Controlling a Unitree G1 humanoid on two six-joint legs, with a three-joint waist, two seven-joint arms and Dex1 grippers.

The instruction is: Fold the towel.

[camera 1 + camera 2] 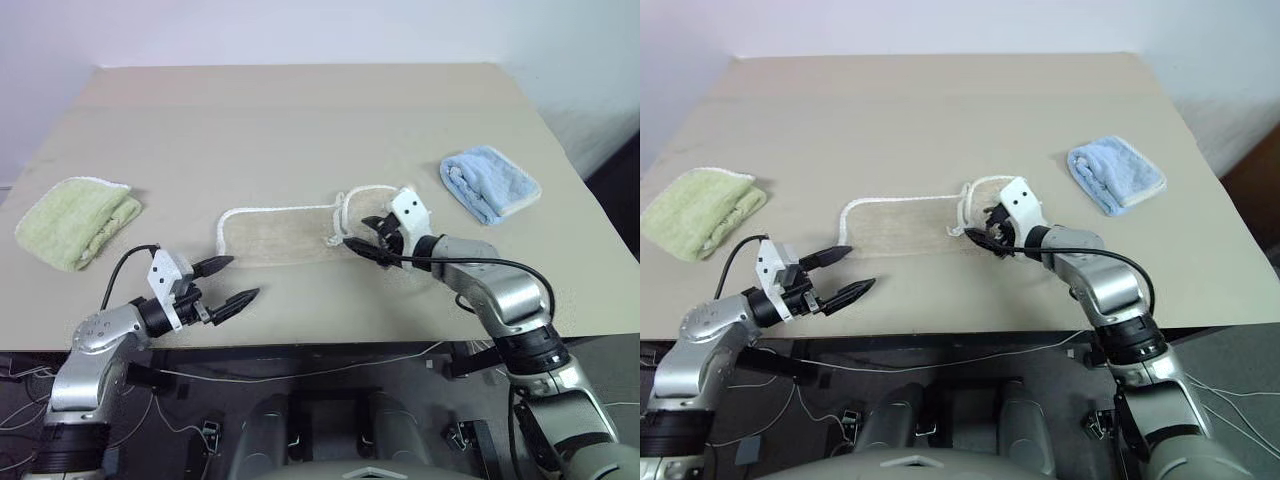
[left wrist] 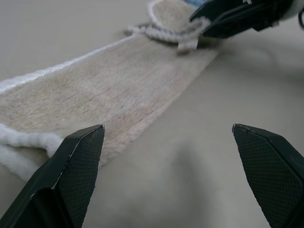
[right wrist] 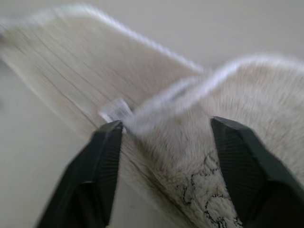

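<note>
— Where is the towel from where you stand?

— The beige towel (image 1: pixel 285 235) lies flat on the tabletop (image 1: pixel 300 120), straight ahead of me and between my two arms. Its long axis runs across me, side to side. The end on my right is bunched up, a flap of it curled over the flat part.

— And which claw is nearer to it?

— My right claw (image 1: pixel 365 238). It sits right at that bunched end, fingers spread, with the rumpled pile lying between them in the wrist view; I judge it is not pinching anything. My left claw (image 1: pixel 232 281) hangs near the tabletop's front edge, spread wide and empty, just short of the towel's left end, which lies ahead of it and a little to its right.

— So what does the next move hinge on?

— The fold, I'd say, goes along that long axis. The right end is already at hand; the left corner (image 1: pixel 224 222) is the left claw's to reach.
</note>
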